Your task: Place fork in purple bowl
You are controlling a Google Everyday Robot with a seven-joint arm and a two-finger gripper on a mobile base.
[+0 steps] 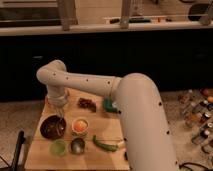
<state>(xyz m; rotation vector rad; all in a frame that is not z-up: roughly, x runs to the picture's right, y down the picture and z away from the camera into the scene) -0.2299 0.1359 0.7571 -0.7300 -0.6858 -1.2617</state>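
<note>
Camera view: our gripper (pixel 59 111) hangs just above the one purple bowl (pixel 49 132). We cannot tell its grip or make out the fork. One pepper (pixel 104 144) lies nearby.

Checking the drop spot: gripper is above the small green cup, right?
No. The camera view shows the gripper above the purple bowl; the small green cup sits in front of that bowl, nearer the camera.
</note>
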